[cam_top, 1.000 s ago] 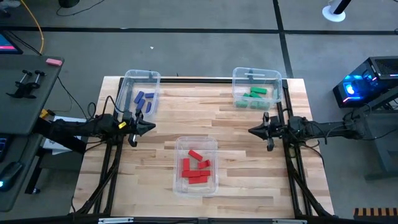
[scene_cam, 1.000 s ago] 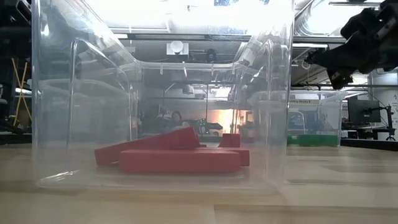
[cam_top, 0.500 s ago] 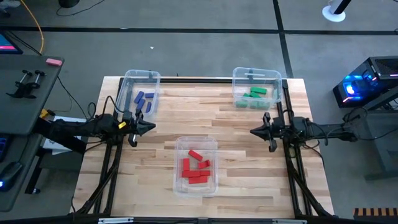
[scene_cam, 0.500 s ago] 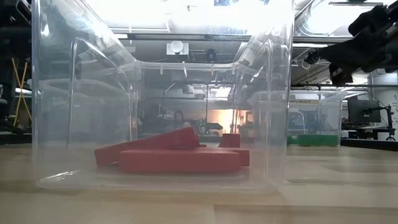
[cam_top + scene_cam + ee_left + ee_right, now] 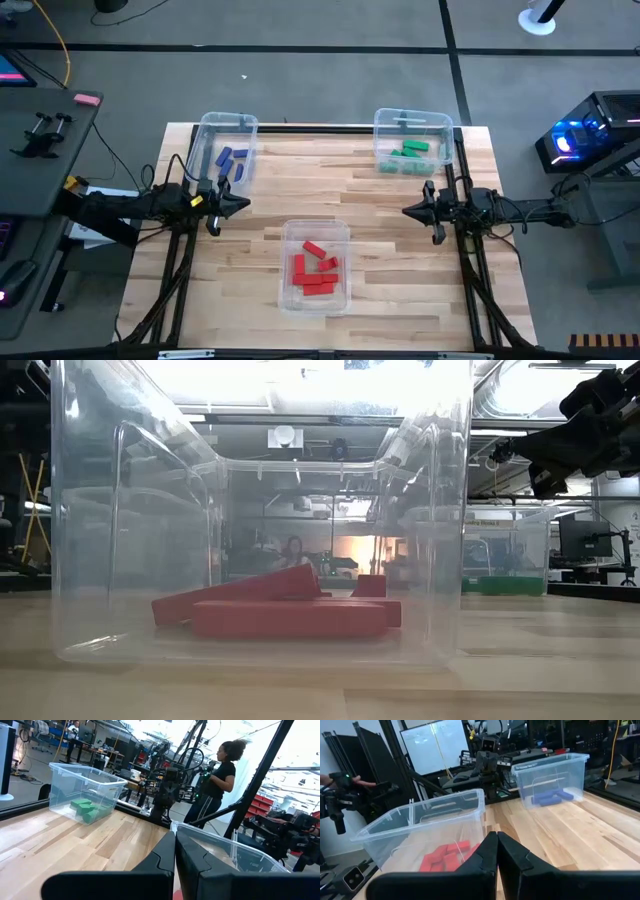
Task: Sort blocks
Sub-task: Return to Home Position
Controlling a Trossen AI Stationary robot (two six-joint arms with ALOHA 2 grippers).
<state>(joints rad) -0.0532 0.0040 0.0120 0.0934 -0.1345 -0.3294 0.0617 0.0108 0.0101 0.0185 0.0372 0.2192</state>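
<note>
The sorting looked finished: the red blocks (image 5: 315, 272) lay in the clear bin (image 5: 287, 292) at the near middle of the surface (image 5: 400, 280), the blue blocks (image 5: 232, 162) in the bin (image 5: 228, 120) at the far left corner, and the green blocks (image 5: 410, 153) in the bin (image 5: 412, 115) at the far right corner. No loose block showed on the wood. The left gripper (image 5: 243, 205) hung over the left side of the surface, just in front of the blue bin. Its fingers (image 5: 161, 864) were pressed together on nothing. The right gripper (image 5: 406, 211) hung opposite it over the right side, just in front of the green bin, and its fingers (image 5: 483, 854) were likewise closed and empty. Both pointed inward toward the middle, well apart from each other. From here the main hazard seemed to be the retreat itself. Each arm sat close to a light plastic bin, so a swing outward or toward the far edge while folding back could clip a bin wall, shove the bin off its place or tip blocks out. The red bin looked safer, since it lay between the arms and nearer the front than either gripper. A person (image 5: 214, 775) stood in the room beyond the surface, away from the arms.
</note>
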